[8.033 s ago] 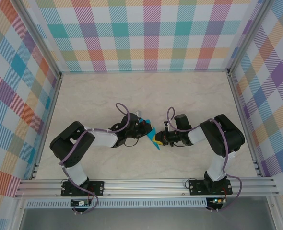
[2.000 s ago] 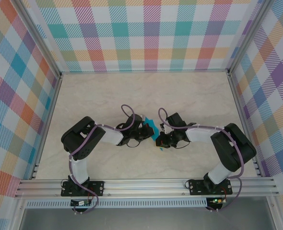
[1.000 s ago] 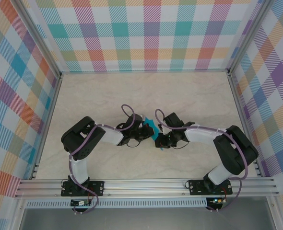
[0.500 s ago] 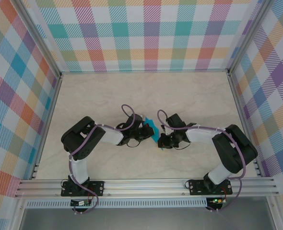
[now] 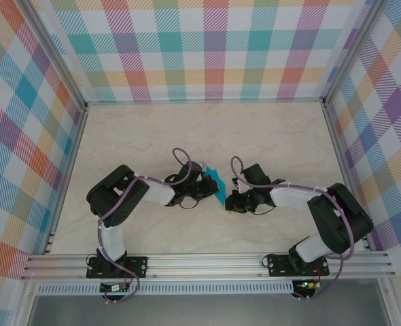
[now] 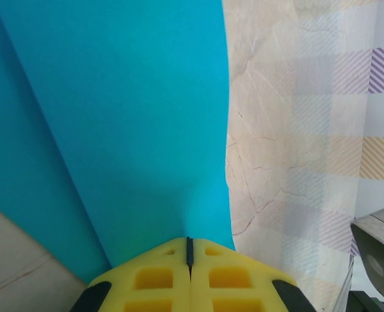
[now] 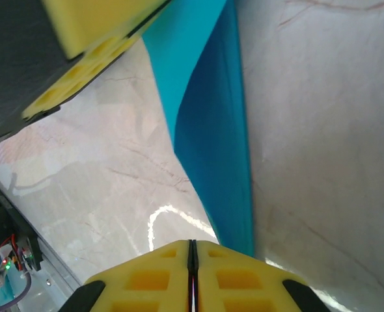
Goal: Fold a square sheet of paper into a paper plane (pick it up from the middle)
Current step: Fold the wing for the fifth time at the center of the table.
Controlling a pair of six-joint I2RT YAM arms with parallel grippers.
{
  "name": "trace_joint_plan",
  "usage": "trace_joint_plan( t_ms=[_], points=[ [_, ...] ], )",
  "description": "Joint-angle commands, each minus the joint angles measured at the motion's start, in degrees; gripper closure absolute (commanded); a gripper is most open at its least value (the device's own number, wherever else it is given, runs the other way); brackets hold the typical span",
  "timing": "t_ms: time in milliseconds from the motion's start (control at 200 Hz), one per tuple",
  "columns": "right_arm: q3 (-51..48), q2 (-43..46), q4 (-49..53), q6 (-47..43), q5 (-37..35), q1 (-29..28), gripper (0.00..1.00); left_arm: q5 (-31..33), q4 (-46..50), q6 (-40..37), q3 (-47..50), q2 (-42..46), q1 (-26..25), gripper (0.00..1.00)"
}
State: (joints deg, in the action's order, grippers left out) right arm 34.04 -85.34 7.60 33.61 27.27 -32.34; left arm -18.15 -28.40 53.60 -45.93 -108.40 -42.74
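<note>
The square sheet of paper (image 6: 127, 117), plain teal-blue and already creased, is at the middle of the pale marbled worktop (image 5: 153, 136), between the two wrists. The left gripper (image 6: 189, 255) has its yellow jaws pressed together on the sheet's near edge, pinching it; from the seam the paper fans upward, with one straight fold line running diagonally across it. In the right wrist view the sheet shows as two panels, a lighter one and a darker one, meeting at a sharp crease and narrowing toward the right gripper (image 7: 192, 255). That gripper's jaws are nearly closed with a slight gap, and the paper's lower tip ends just beside the right-hand pad; whether it is nipped there cannot be told. A yellow pad (image 7: 94, 32) of the left gripper sits at the paper's far end in the same view. Compared with half a second ago, the right gripper has slid slightly to the right and toward the near edge, and its elbow has swung outward, while the left arm and its hold look unchanged. Eight seconds ago both arms were already reaching in to the sheet.
</note>
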Motion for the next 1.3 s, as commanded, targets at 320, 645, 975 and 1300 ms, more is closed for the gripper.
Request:
trace_joint_plan(
  t_ms=[320, 645, 975, 1300],
  points=[
    [-4.47, -0.13, 2.74, 0.0, -1.52, 0.93, 0.92, -0.15, 2.56, -1.22, -0.68, -1.29, -0.34, 1.0],
    [2.46, 3.66, 1.25, 0.63, 2.88, 1.1, 0.89, -0.39, 2.48, -1.18, -0.88, -1.42, -0.4, 1.0],
    [8.52, -7.52, -1.97, 1.59, 1.67, 1.13, 0.9, -0.57, 2.3, -0.96, -0.81, -1.2, -0.4, 1.0],
    [6.1, -11.77, 2.59, -0.82, -4.55, 1.48, 0.93, -0.48, 3.1, -1.8, -0.84, -0.59, -0.41, 1.0]
  ],
)
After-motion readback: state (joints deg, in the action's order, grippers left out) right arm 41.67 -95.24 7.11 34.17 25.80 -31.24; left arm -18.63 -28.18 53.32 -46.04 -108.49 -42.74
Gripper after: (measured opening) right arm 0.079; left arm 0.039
